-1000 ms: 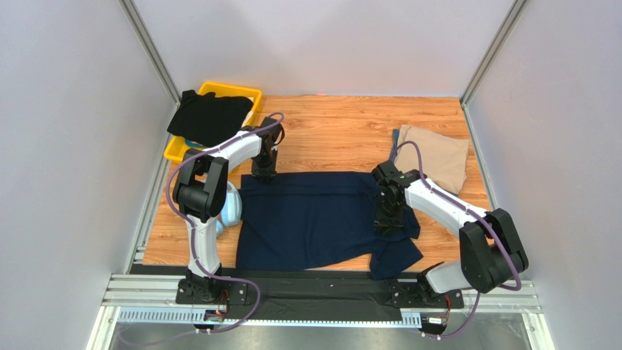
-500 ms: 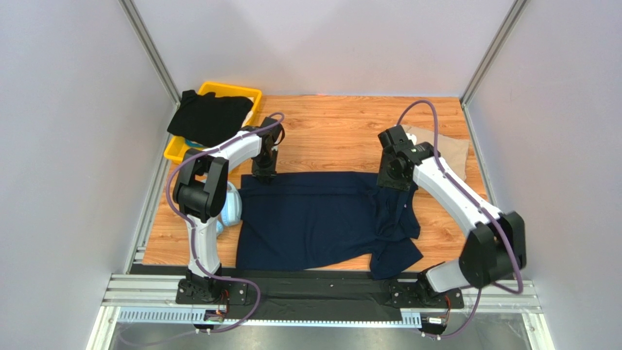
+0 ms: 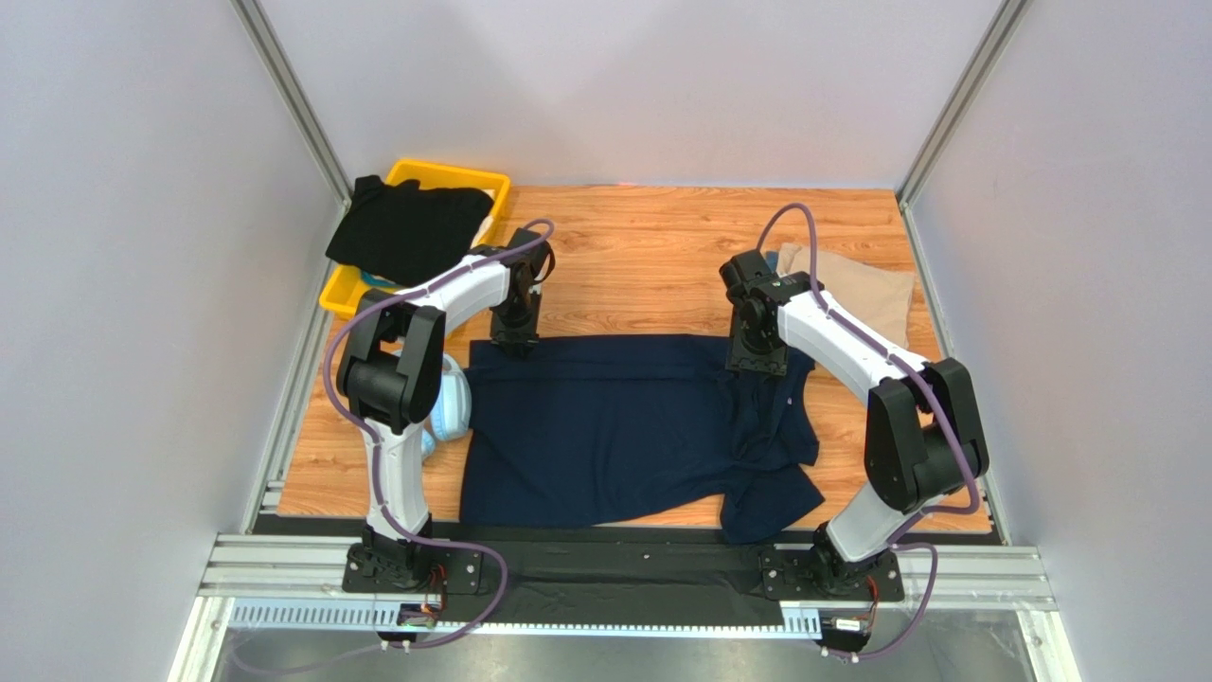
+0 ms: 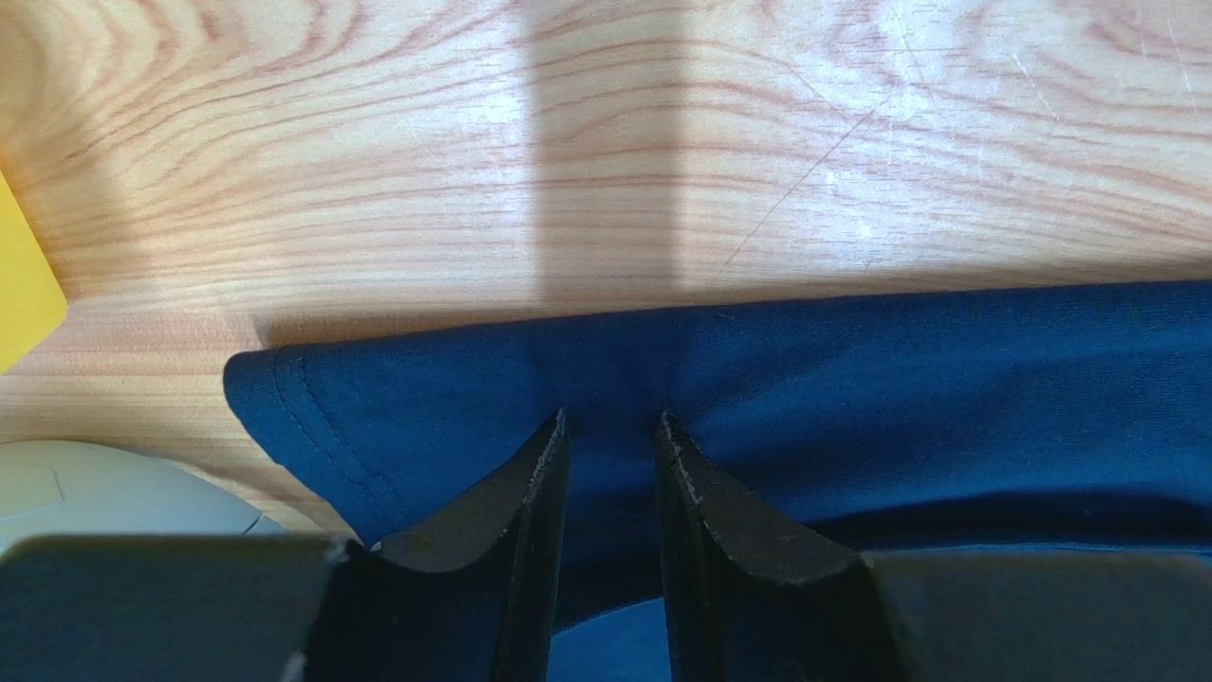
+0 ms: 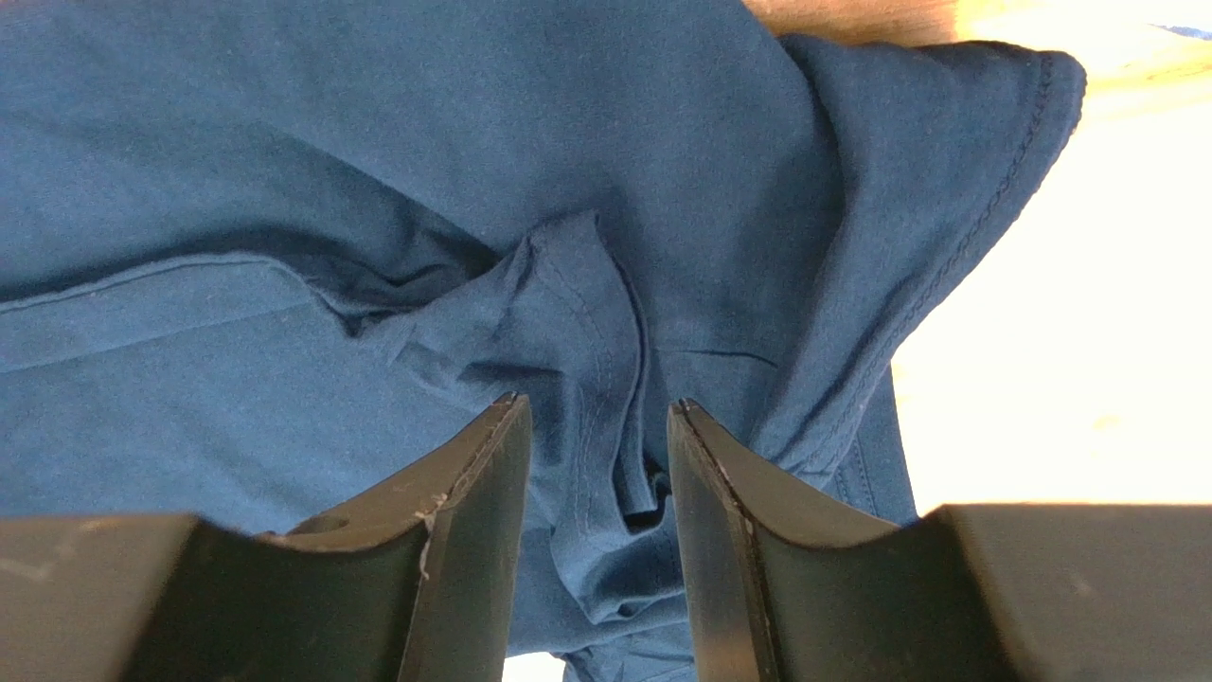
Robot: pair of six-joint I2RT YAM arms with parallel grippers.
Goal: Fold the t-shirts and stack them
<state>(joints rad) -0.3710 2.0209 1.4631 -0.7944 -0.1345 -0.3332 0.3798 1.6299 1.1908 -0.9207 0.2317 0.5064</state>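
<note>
3 shirts on the table [image 3: 640, 242]: navy t-shirt [image 3: 612, 426] spread flat at centre, tan t-shirt [image 3: 871, 296] folded at far right, black t-shirt [image 3: 406, 228] draped over the yellow bin [image 3: 481, 179] at far left.

Navy looks like light, limp cotton with no stiffness. It will sag and drag on the wood, so take it at corners or hems, 2 points at once.

Its long axis runs left-right, parallel to the near edge. The far edge is straight and the right end is bunched, with a sleeve rucked up. Can't tell which way the collar points.

Left gripper [image 4: 612, 419] is at the far-left corner, jaws narrow, parted over the navy cloth just inside the edge.

Right gripper [image 5: 598, 408] is over the far-right bunch, jaws part open, nothing held as far as I can see.
</note>
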